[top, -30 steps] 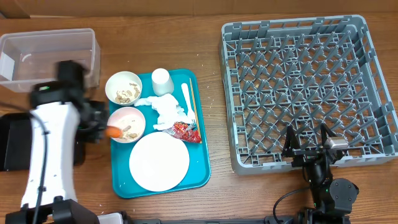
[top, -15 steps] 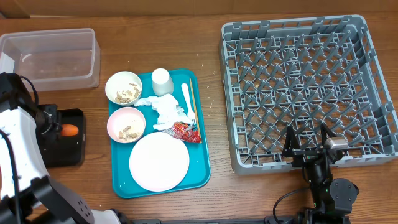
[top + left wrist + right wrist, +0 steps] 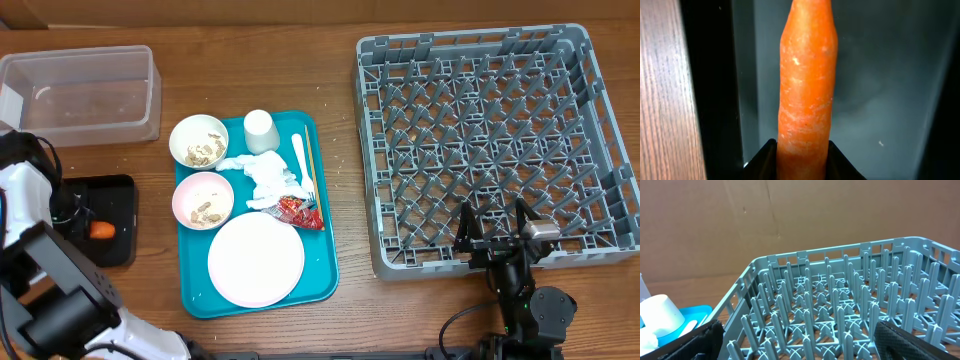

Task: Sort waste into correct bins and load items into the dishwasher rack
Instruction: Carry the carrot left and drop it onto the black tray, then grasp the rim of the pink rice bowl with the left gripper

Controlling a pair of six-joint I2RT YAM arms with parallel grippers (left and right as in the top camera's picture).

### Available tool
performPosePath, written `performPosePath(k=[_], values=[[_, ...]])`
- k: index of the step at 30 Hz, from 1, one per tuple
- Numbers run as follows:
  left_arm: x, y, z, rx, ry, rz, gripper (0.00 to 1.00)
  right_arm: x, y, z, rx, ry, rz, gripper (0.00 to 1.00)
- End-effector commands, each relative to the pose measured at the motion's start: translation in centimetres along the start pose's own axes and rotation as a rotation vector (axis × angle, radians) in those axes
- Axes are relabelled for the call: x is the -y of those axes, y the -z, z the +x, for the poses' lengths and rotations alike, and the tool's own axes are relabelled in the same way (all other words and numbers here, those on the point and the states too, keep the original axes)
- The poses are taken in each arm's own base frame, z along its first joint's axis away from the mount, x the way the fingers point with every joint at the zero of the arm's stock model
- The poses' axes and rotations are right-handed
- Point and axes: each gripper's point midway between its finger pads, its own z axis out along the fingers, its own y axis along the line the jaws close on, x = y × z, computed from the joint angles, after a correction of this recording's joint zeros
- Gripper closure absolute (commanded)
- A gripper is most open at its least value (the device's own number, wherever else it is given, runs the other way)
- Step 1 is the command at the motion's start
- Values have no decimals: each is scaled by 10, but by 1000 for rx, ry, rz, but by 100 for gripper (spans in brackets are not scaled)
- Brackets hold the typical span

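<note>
My left gripper (image 3: 92,229) is shut on the orange carrot (image 3: 102,230), holding it over the shallow black tray (image 3: 118,250) at the left. In the left wrist view the carrot (image 3: 806,80) stands between my black fingers (image 3: 762,162), with the tray floor (image 3: 880,90) behind it. The clear tub (image 3: 80,95) sits at the back left. Two bowls (image 3: 199,141) (image 3: 203,200) hold beige scraps. A white cup (image 3: 260,131), tissue (image 3: 268,175), red wrapper (image 3: 296,210), fork (image 3: 299,152), chopstick (image 3: 311,165) and plate (image 3: 256,260) lie nearby. My right gripper (image 3: 492,232) hangs open by the grey rack (image 3: 490,140).
The dishes and waste all lie on a flat teal tray (image 3: 326,275) in the middle of the wooden table. In the right wrist view the rack's pegs (image 3: 840,310) fill the space ahead, with the cup (image 3: 660,312) at the far left.
My left arm has swung left from the pink bowl's edge to the black tray, carrying the carrot, and has come lower over the tray. The right arm has not moved.
</note>
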Motion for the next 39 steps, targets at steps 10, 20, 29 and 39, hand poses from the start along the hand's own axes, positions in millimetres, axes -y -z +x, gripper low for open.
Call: performPosePath(k=[10,20,29,39], values=[[-6,-11,-14,10,-49,-49,16,3,0,1,6,4,15,0],[7,70,8,-196,-16,22,14,3,0,1,6,4,15,0],[22,152,74,-321,-378,243,13,3,0,1,6,5,15,0],[26,165,181,-141,-918,169,11,3,0,1,6,5,15,0]])
